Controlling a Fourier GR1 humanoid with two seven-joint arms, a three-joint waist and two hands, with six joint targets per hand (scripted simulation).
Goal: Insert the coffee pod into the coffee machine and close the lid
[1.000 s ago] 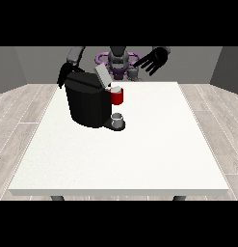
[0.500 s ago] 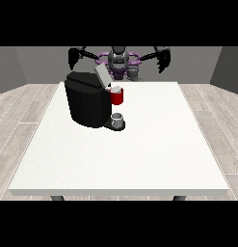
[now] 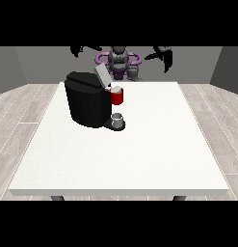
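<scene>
Standing on the white table: one black coffee machine, lid raised and tilted up at its top; a red thing at the machine on the spout side; a grey cup-like thing on the drip stand below it (cannot be told for the pod, so entered only as a grey thing).

Hands: hand at the view's left, raised high and well apart from the machine; hand at the view's right, likewise raised, clear of the table. Neither appears to hold anything. How the fingers of either lie cannot be made out; both are small dark shapes against the wall.

Step in hand, as judged: lid not yet closed. To do it well, bring the nearer hand down from above onto the upper face of the lid and press along its hinge arc, keeping clear of the red thing.

Not determinable: whether a pod sits in the chamber (the opening is hidden behind the lid and body); the hinge; the top of the hand at the view's left, which meets the picture's upper edge.
</scene>
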